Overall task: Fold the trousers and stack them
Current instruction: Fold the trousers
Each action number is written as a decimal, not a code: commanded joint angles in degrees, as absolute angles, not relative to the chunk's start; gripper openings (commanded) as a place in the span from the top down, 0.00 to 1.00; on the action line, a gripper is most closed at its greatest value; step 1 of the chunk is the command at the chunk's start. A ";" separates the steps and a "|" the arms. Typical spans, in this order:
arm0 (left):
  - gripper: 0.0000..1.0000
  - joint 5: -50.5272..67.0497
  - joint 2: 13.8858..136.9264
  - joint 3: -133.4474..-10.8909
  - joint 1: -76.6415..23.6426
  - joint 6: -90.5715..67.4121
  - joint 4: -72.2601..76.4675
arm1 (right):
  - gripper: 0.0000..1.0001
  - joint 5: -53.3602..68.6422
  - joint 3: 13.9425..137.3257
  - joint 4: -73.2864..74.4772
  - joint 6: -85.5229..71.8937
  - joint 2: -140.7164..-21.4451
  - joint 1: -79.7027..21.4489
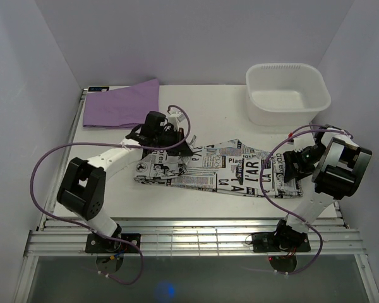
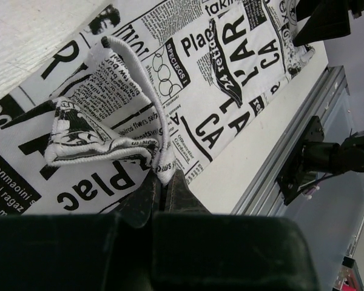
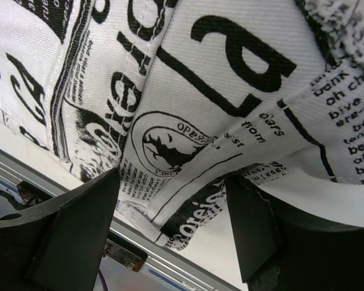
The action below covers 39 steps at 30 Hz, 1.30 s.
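The trousers (image 1: 221, 170), white with black newspaper print, lie spread across the middle of the table, partly folded at their left end. My left gripper (image 1: 180, 148) is shut on a raised edge of the trousers (image 2: 118, 91); the hem is pinched between its fingertips (image 2: 164, 182) and pulled up into a small tent. At the trousers' right end, my right gripper (image 1: 289, 165) stands open. Its two fingers straddle a hanging corner of the trousers (image 3: 218, 91), and the gripper (image 3: 173, 212) has a gap on both sides of the cloth.
A folded purple cloth (image 1: 123, 104) lies at the back left. A white plastic tub (image 1: 287, 95) stands at the back right. The metal rail (image 1: 189, 237) along the table's front edge runs just below the trousers' right corner.
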<state>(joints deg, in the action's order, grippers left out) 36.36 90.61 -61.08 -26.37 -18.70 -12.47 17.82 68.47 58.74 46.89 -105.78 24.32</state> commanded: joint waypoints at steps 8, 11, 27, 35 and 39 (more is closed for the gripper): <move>1.00 28.04 97.56 -60.03 -33.13 -26.54 -1.85 | 0.24 21.97 66.27 59.33 46.76 -108.99 23.82; 1.00 28.39 99.40 -59.85 -33.75 -26.46 -0.53 | 0.24 22.15 66.09 59.41 46.76 -108.90 23.91; 0.26 28.74 98.71 -65.04 -34.37 -21.10 -7.02 | 0.25 22.76 66.36 60.03 47.46 -108.37 23.64; 0.19 43.58 89.13 -58.47 -20.77 -14.86 -18.28 | 0.25 22.94 68.46 60.47 48.08 -106.18 23.55; 0.22 52.46 89.29 -54.77 -13.72 -10.39 -21.52 | 0.27 25.39 74.06 62.48 48.43 -102.58 23.64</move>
